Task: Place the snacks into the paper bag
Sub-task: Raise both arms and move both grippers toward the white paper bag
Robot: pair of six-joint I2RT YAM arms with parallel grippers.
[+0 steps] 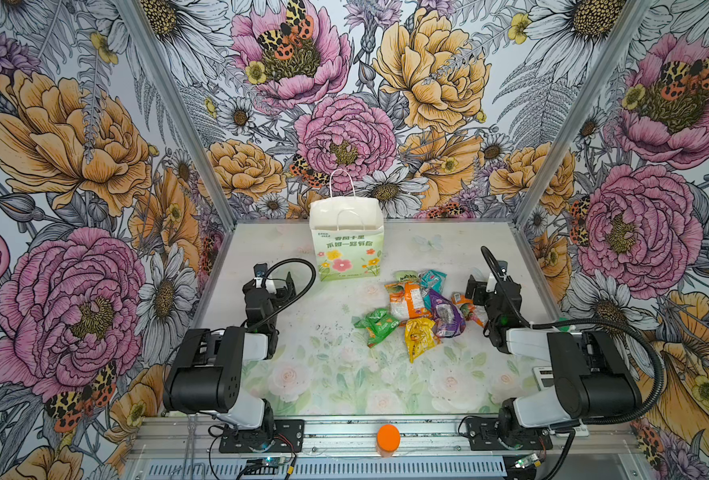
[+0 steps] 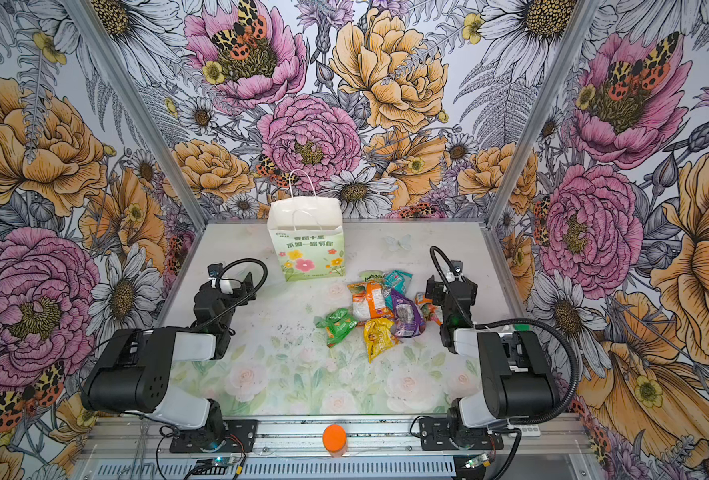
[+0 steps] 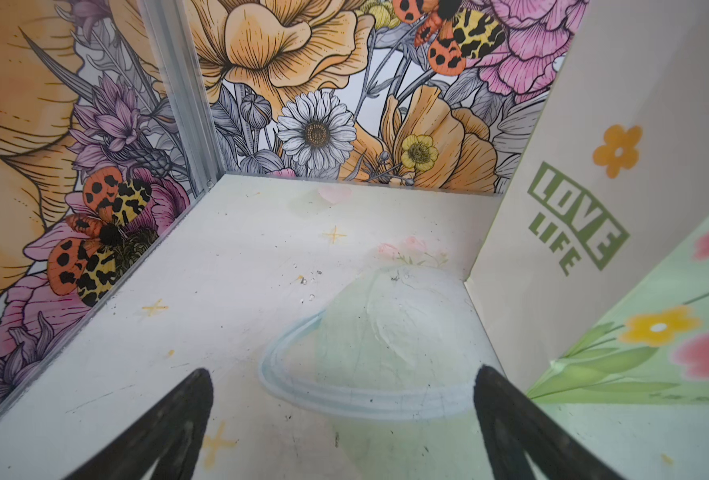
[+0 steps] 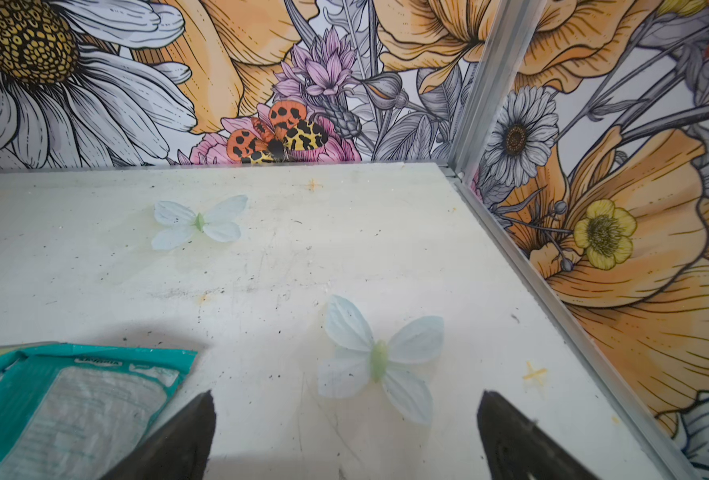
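White paper bag [image 1: 346, 249] is stood upright at 12 o'clock of the table [image 1: 303, 332], mouth open. The snacks [image 1: 421, 309] are piled loose at about 2 o'clock from table centre. On the left gripper [image 1: 276, 284] the fingers are spread apart and empty, with the bag near at its 2 o'clock. The right gripper [image 4: 346, 395] is likewise spread and empty, with the pile at its 9 o'clock. A teal packet [image 4: 74, 399] is seen close by one finger, not between them.
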